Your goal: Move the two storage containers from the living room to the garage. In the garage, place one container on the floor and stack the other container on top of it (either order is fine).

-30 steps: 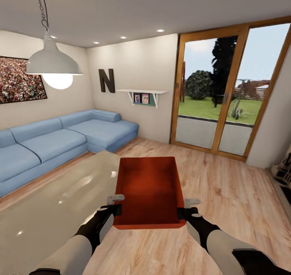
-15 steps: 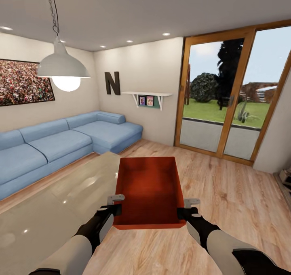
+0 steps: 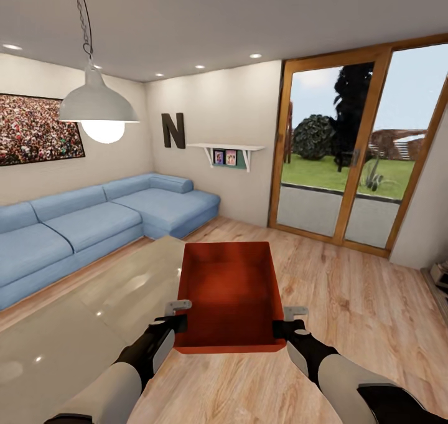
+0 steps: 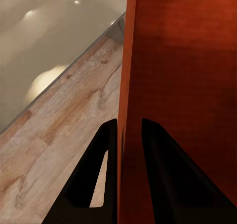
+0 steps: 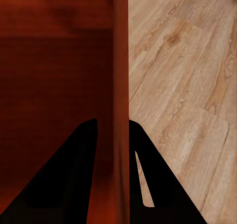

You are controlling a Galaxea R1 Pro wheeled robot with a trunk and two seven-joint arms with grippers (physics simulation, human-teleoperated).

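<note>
One orange-red storage container (image 3: 229, 293) hangs in front of me over the living room's wood-plank floor, held level between both arms. My left gripper (image 3: 179, 322) is shut on its left wall near the front corner. My right gripper (image 3: 280, 328) is shut on its right wall. In the left wrist view the black fingers (image 4: 158, 174) pinch the thin wall of the storage container (image 4: 182, 76), one inside and one outside. The right wrist view shows the same clamp by its fingers (image 5: 84, 184) on the storage container (image 5: 54, 61). The bin is empty.
A glossy beige table (image 3: 81, 312) lies low at my left. A blue corner sofa (image 3: 93, 218) runs along the left wall. Wood-framed glass doors (image 3: 348, 156) stand ahead at the right. A pendant lamp (image 3: 98, 103) hangs at upper left. Bare plank floor (image 3: 361, 299) stretches to the right.
The whole view has swung slightly, so the sofa, lamp and doors sit further right in the picture. The container and both grippers keep the same hold and place relative to me.
</note>
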